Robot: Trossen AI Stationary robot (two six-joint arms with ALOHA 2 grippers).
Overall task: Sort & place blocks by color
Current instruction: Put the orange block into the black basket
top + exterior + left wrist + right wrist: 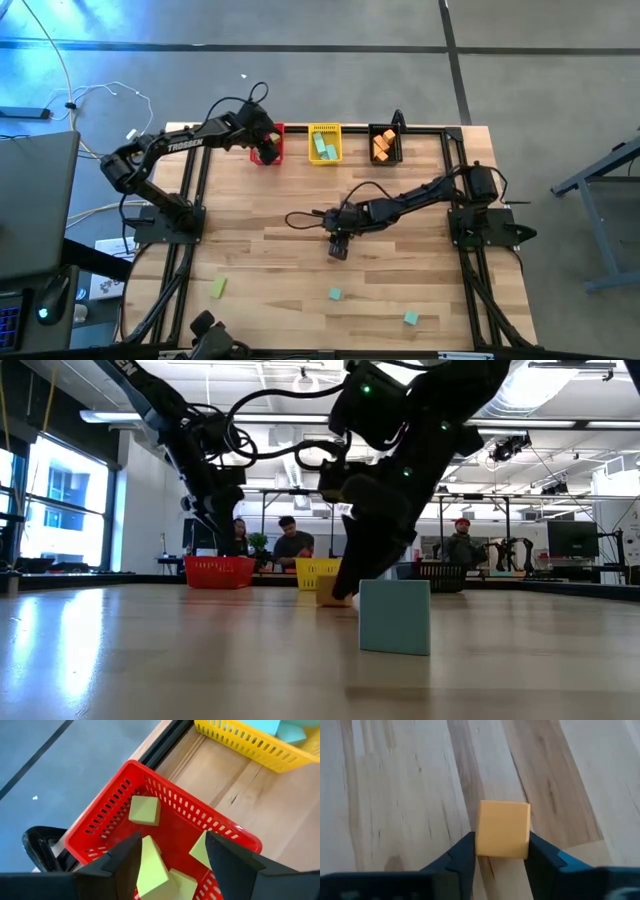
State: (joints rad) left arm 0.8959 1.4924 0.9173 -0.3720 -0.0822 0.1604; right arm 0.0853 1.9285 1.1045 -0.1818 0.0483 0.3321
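Orange block (503, 830): you see a plain matte cube, pale orange, with clean edges, resting on the table (260, 260) near its middle, between the right gripper's fingers.
Right gripper (500, 851): your right arm reaches in toward mid-table, gripper pointing down; both fingers press the orange block's sides, so it is clamped on the block, which sits low against the wood.
Left gripper (172, 852): your left arm is stretched to the back edge, hovering above the red bin (107, 810); its fingers stand apart with nothing between them.
Red bin contents: you can count about four light yellow-green blocks (144, 810) lying loose at odd angles, one a flat square, others wedge-like from this angle.
Yellow bin (324, 143): just beside the red bin on the back edge, it holds teal pieces.
Black bin (385, 145): next along the back edge, it holds orange pieces.
Loose blocks, front of table: you have one yellow-green bar (218, 288) toward the left, a teal cube (335, 294) near the middle, and another teal cube (410, 318) farther right, all well apart from one another.
Low view: the nearer teal cube looms large, with a smooth matte face and sharp corners.
Background: people sit behind the bins in the room beyond.
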